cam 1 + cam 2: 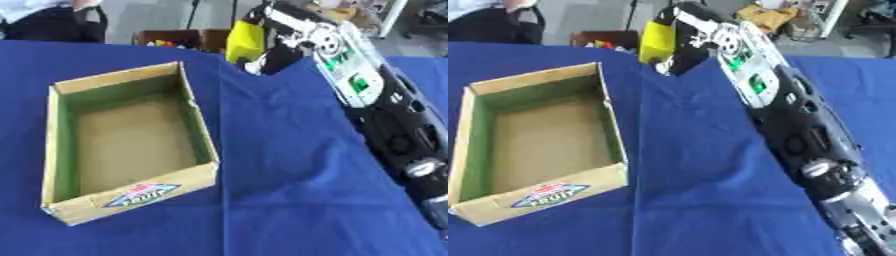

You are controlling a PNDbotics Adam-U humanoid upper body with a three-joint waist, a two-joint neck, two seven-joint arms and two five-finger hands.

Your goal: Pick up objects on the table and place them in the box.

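Note:
An open cardboard box with green inner walls and a printed label on its near side lies on the left of the blue tablecloth; nothing shows inside it. My right arm runs from the lower right up to the table's far edge. There my right hand is curled against a yellow object, held above the cloth, beyond and to the right of the box's far right corner. Part of the object is hidden by the hand. My left hand shows in neither view.
My right forearm stretches over the right side of the table. Beyond the far edge stands a brown crate with small colourful things in it. Bare blue cloth lies between the box and the arm.

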